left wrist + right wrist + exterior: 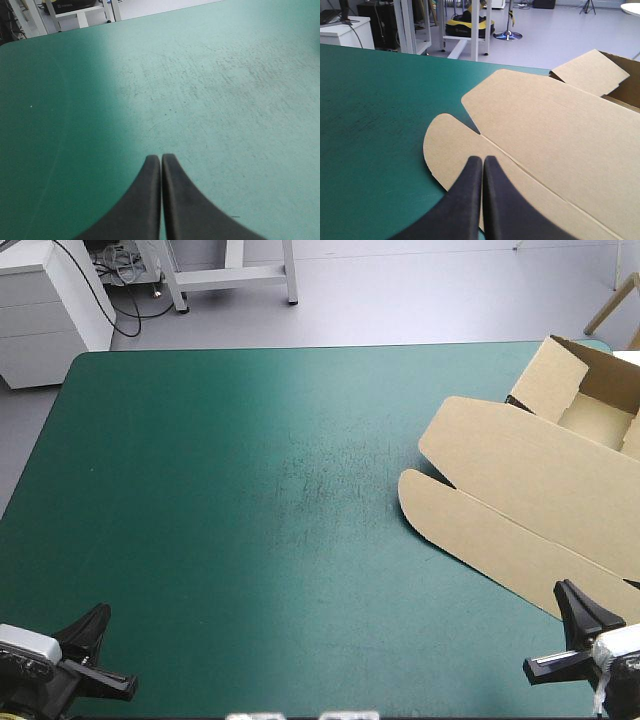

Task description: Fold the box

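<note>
The brown box [520, 490] lies at the table's right side. Its tray [600, 405] stands open at the far right corner, with raised walls. Its lid [545, 130] lies flat and reaches toward the table's middle, ending in a rounded flap [445, 145]. My right gripper [572, 598] is shut at the front right; in the right wrist view its tip [483, 159] hovers over the lid's near edge, holding nothing. My left gripper [98, 618] is shut at the front left corner, and in its own view [161, 157] it points over bare cover, far from the box.
The teal-green cover [250, 520] stretches bare from the left edge to the lid's rounded flap. The box runs past the picture's right edge in the high view. A scuffed patch [225, 85] marks the cover near the middle.
</note>
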